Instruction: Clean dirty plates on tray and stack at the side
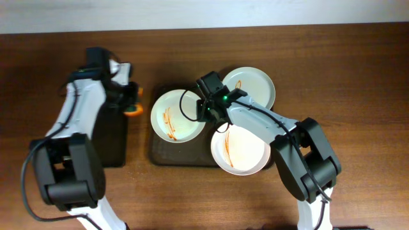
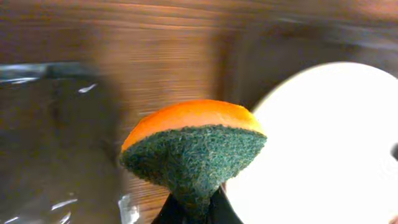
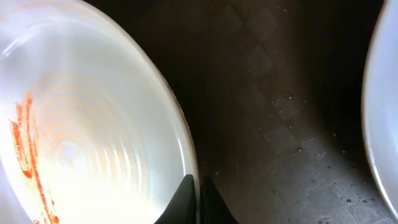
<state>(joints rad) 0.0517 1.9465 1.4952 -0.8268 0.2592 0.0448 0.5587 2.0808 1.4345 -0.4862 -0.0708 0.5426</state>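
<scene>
On the tray (image 1: 167, 153) you have three plates. The first white plate (image 1: 177, 115) lies at the tray's left end, with orange-red streaks left of its middle. The second white plate (image 1: 239, 150) sits at the tray's near right corner, overhanging the edge, with a streak down its left part. The third white plate (image 1: 250, 86) lies at the tray's far right corner, also past the edge, with only a faint mark near its rim.

Your right arm (image 1: 255, 121) reaches across the tray's middle, over the second white plate. Its jaws are pinched narrow on the right-hand rim of the first white plate (image 3: 93, 124). In the right wrist view the textured tray (image 3: 280, 93) shows dark beside that rim, and you cannot tell whether the plate is lifted off it.

Just off the tray's left end, your left arm (image 1: 80, 108) holds a sponge (image 1: 133, 108). Its jaws are closed on the green scouring side (image 2: 193, 149), with the orange side underneath. The left wrist view is blurred, so the white disc behind the sponge is probably the first white plate (image 2: 323, 143). A narrow black tray (image 1: 112, 144) lies left of the brown tray on the wooden tabletop (image 1: 358, 76).
</scene>
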